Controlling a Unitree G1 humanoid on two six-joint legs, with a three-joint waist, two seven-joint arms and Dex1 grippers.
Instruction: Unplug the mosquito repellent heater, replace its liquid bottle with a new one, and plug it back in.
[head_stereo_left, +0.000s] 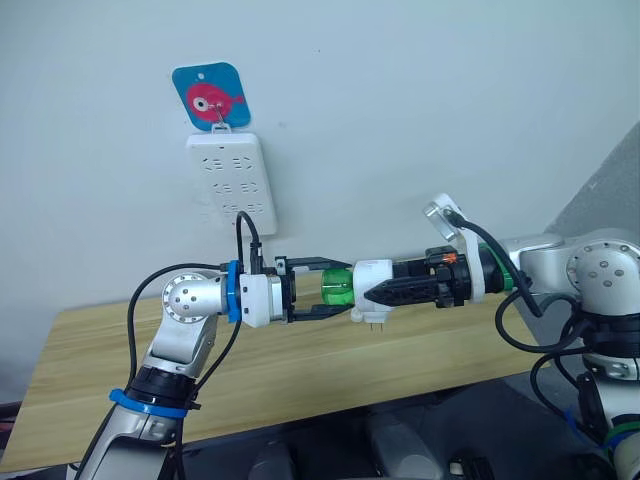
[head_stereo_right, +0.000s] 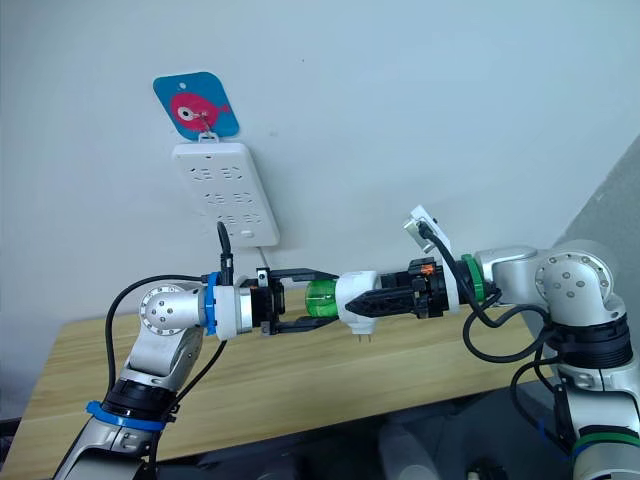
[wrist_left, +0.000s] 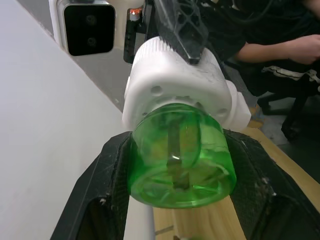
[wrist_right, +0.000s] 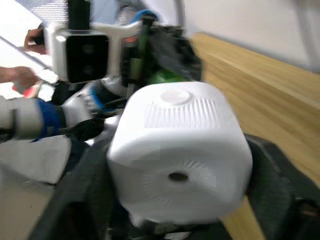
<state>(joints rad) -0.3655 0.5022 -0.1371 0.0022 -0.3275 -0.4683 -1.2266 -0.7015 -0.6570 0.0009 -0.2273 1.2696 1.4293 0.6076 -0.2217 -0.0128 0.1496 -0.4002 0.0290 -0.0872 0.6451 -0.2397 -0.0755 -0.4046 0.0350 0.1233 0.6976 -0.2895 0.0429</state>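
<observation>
Above the wooden counter (head_stereo_left: 300, 370), clear of its edges, the right gripper (head_stereo_left: 375, 292) clamps the mosquito repellent heater (head_stereo_left: 371, 283) while the left gripper (head_stereo_left: 325, 290) grasps its green liquid bottle (head_stereo_left: 337, 289); the power strip (head_stereo_left: 231, 180) hangs behind.

The mosquito repellent heater (wrist_right: 180, 165) is matt white plastic, smooth on its sides, with fine moulded ribbing on its domed face. Its liquid bottle (wrist_left: 180, 160) is clear green plastic, glossy and see-through. The left gripper (head_stereo_left: 322, 290) and right gripper (head_stereo_left: 372, 292) have black plastic fingers with a dull, slightly grained finish. The table (head_stereo_left: 300, 380) shows pale wood grain with a low satin sheen. The power strip (head_stereo_left: 232, 180) on the wall is smooth white plastic.
</observation>
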